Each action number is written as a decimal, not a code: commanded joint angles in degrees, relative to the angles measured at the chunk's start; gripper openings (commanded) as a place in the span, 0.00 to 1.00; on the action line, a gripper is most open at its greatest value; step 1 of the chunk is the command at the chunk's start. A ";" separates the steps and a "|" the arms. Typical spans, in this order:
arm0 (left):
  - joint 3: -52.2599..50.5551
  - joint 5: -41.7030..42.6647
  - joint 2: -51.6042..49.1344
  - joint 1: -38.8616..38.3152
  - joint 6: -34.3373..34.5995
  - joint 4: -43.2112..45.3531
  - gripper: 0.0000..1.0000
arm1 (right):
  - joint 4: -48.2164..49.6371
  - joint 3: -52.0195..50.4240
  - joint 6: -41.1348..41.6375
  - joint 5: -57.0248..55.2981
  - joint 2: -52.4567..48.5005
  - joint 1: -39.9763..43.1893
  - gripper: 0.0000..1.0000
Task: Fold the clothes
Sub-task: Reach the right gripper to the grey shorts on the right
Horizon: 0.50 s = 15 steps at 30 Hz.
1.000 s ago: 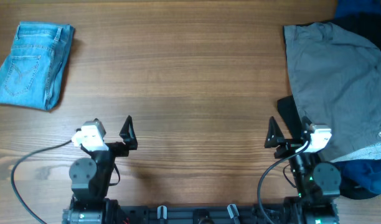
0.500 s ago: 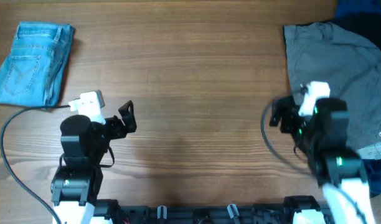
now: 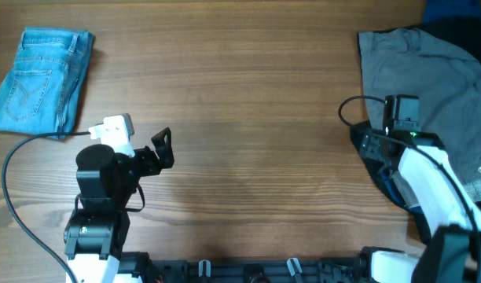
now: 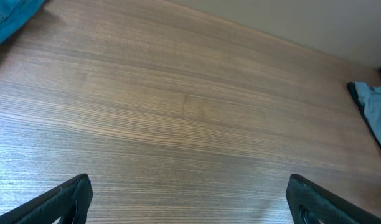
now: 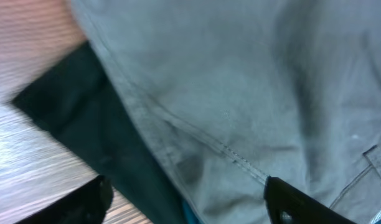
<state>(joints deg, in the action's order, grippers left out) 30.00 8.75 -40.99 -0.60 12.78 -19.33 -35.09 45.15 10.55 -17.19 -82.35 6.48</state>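
A grey garment (image 3: 429, 86) lies crumpled at the right of the table, over a black garment (image 3: 380, 167) and blue cloth. Folded light-blue jeans (image 3: 40, 82) lie at the far left. My right gripper (image 3: 369, 143) is open and hovers over the pile's left edge. In the right wrist view its jaws (image 5: 190, 199) straddle the grey garment (image 5: 240, 81) and the black garment (image 5: 84, 118) and hold nothing. My left gripper (image 3: 163, 148) is open and empty over bare wood at the left; its jaws also show in the left wrist view (image 4: 190, 199).
A dark blue garment (image 3: 453, 16) sits at the back right corner. The wooden table (image 3: 240, 94) is bare between the jeans and the pile. The left arm's cable (image 3: 20, 157) loops near the jeans.
The right arm has swung down and slightly right, onto the pile's left edge. The left arm rose earlier and has held still for the last half second.
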 commanded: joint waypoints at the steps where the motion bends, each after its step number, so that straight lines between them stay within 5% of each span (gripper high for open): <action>1: 1.20 0.85 -0.04 0.39 0.13 0.20 1.00 | 0.04 1.03 1.64 -2.32 -4.76 2.12 0.77; 9: 1.20 0.83 -0.04 0.39 0.11 0.22 1.00 | -0.33 1.03 1.66 -2.25 -6.16 2.38 0.08; 15: 1.20 0.83 -0.07 0.39 0.11 0.22 1.00 | -3.45 4.70 1.60 10.43 -4.55 2.38 0.04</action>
<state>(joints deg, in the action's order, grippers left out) 30.02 8.88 -40.99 -0.60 12.78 -19.31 -36.51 45.63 11.94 -15.20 -87.90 8.80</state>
